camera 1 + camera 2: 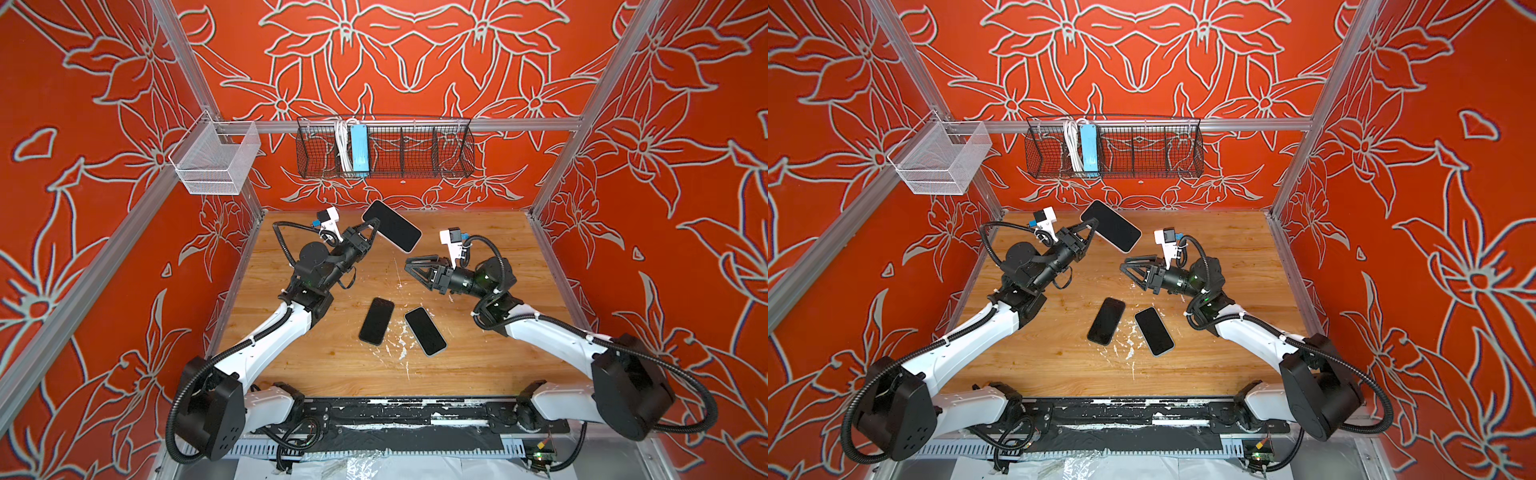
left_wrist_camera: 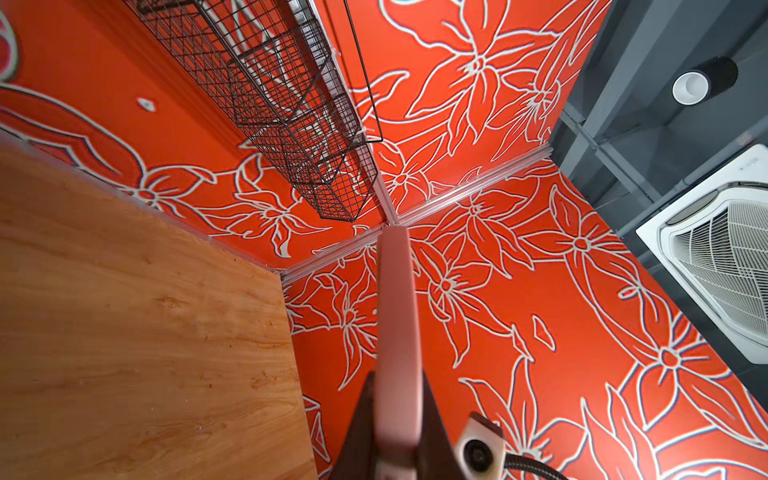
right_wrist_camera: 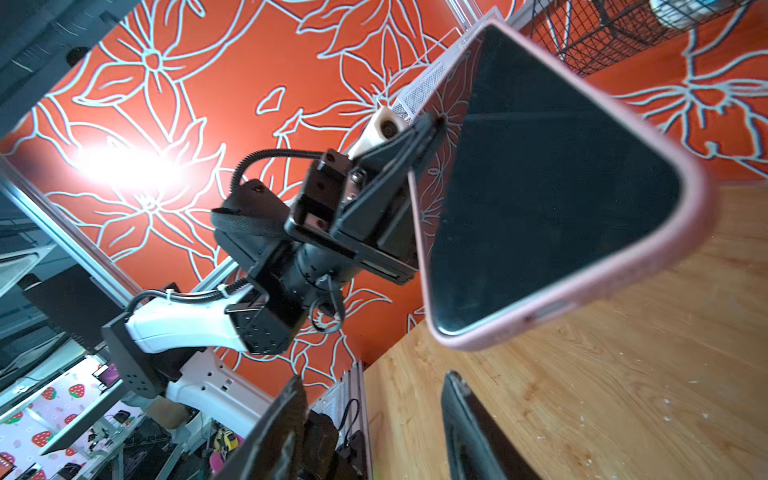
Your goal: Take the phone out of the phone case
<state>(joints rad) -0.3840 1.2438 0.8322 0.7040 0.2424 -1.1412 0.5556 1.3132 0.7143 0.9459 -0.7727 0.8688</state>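
Note:
A phone (image 1: 388,224) (image 1: 1108,224) with a dark screen sits in a pink phone case (image 3: 702,199) and is held tilted in the air over the back of the table. My left gripper (image 1: 375,227) (image 1: 1094,227) is shut on the case's long edge; in the left wrist view the case (image 2: 397,311) runs edge-on out from between the fingers of that gripper (image 2: 397,384). My right gripper (image 1: 409,266) (image 1: 1124,266) hangs just below and right of the phone's lower end, apart from it. That gripper (image 3: 374,386) is open and holds nothing.
Two dark phones (image 1: 377,321) (image 1: 425,331) lie flat on the wooden table (image 1: 498,353) among white flecks. On the back wall hangs a black wire basket (image 1: 415,149) with a blue power strip (image 1: 359,147). A white mesh basket (image 1: 216,160) hangs at the left.

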